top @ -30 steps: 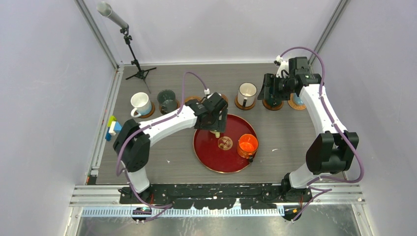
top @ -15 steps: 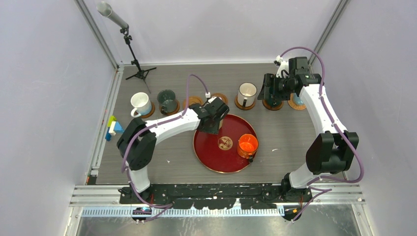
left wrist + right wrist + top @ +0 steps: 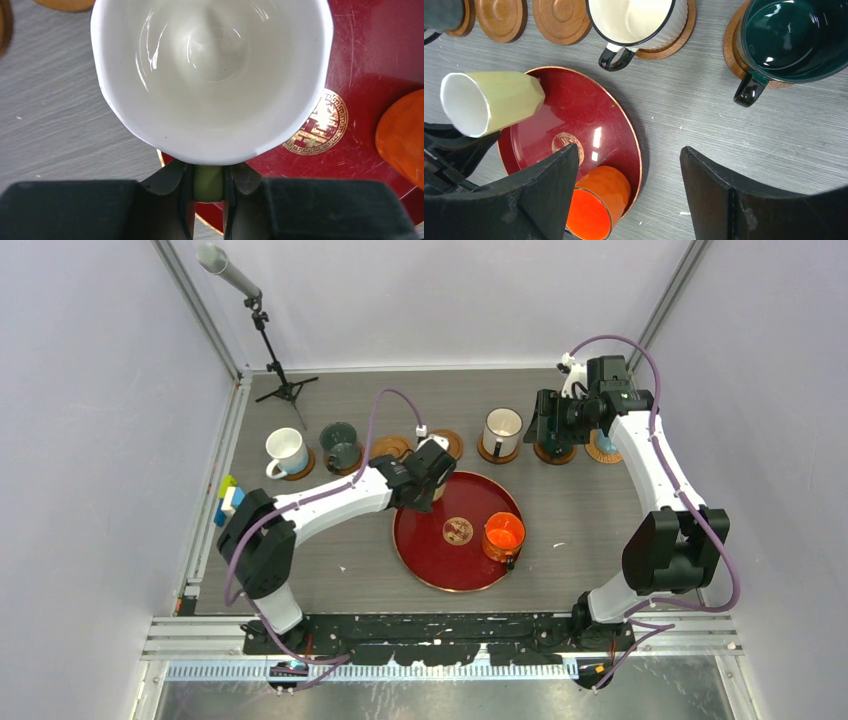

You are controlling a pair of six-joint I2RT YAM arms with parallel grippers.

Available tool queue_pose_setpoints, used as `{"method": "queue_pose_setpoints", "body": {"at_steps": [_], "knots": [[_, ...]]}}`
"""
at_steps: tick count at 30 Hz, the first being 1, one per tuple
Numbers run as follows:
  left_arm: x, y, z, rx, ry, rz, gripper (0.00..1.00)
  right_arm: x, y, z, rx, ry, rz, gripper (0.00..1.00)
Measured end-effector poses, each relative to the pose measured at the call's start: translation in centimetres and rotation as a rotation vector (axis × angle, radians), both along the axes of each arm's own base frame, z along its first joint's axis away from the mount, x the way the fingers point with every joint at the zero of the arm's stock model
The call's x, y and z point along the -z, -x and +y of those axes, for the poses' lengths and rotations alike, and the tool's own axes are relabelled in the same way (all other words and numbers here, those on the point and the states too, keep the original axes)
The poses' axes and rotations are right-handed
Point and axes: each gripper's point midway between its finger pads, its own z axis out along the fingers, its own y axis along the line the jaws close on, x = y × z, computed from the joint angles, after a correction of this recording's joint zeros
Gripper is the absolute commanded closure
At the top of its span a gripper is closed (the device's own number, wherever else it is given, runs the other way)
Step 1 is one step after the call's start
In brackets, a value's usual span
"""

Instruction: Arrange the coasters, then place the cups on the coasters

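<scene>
Entry, left arm. The left gripper (image 3: 208, 175) stood open over the tray (image 3: 420, 545) a second ago. Now its jaws are shut tight on the handle of the pale yellow cup (image 3: 210, 75), and the arm has drawn back toward the tray's far left rim.

- In the right wrist view the cup (image 3: 494, 102) hangs tipped, mouth to the side, over that rim. It looks lifted, though you cannot confirm clearance from these views.
- Two bare coasters (image 3: 392, 447) (image 3: 447, 443) lie just beyond it, in the row along the table's far edge.

So the pick is done and the carry is under way. Either bare coaster would take this cup (the nearer one looks the easier reach). You will need to level the cup before setting it down.

The right gripper (image 3: 629, 155) hovers with jaws spread wide and nothing between them, above the right part of the row near the dark teal cup (image 3: 791, 37).

The orange cup (image 3: 503, 535) sits at the tray's right side, unplaced.
</scene>
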Motion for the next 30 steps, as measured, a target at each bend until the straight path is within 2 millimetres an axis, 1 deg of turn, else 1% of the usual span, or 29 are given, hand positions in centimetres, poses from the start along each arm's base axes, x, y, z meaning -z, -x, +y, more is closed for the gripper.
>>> {"method": "queue_pose_setpoints", "body": {"at_steps": [2, 4, 10, 12, 14, 19, 23, 27, 30], "knots": [[-0.8, -0.2, 0.4, 0.025, 0.001, -0.031, 1.00, 0.0, 0.0, 0.0, -0.001, -0.001, 0.000, 0.21], [-2.0, -0.7, 0.9, 0.047, 0.012, -0.074, 1.00, 0.0, 0.0, 0.1, -0.003, -0.004, 0.000, 0.22], [-6.3, -3.8, 2.6, 0.054, 0.072, -0.201, 1.00, -0.1, 0.1, 0.3, -0.011, -0.015, 0.000, 0.22], [-7.0, -4.8, 3.5, 0.047, 0.082, -0.226, 1.00, -0.2, 0.1, 0.4, -0.016, -0.022, 0.000, 0.21], [-7.3, -5.9, 4.5, 0.033, 0.081, -0.240, 1.00, -0.2, 0.1, 0.6, -0.021, -0.029, 0.000, 0.22], [-6.9, -8.0, 7.2, -0.009, 0.081, -0.220, 1.00, -0.3, 0.2, 0.8, -0.031, -0.043, 0.000, 0.21], [-5.5, -9.8, 8.8, -0.043, 0.078, -0.198, 1.00, -0.3, 0.2, 0.9, -0.034, -0.047, 0.000, 0.22], [-3.5, -10.7, 9.5, -0.055, 0.067, -0.156, 1.00, -0.2, 0.2, 1.0, -0.035, -0.049, 0.004, 0.22], [-2.3, -11.2, 9.6, -0.049, 0.059, -0.132, 1.00, 0.0, 0.2, 1.0, -0.035, -0.049, 0.009, 0.22]]}}
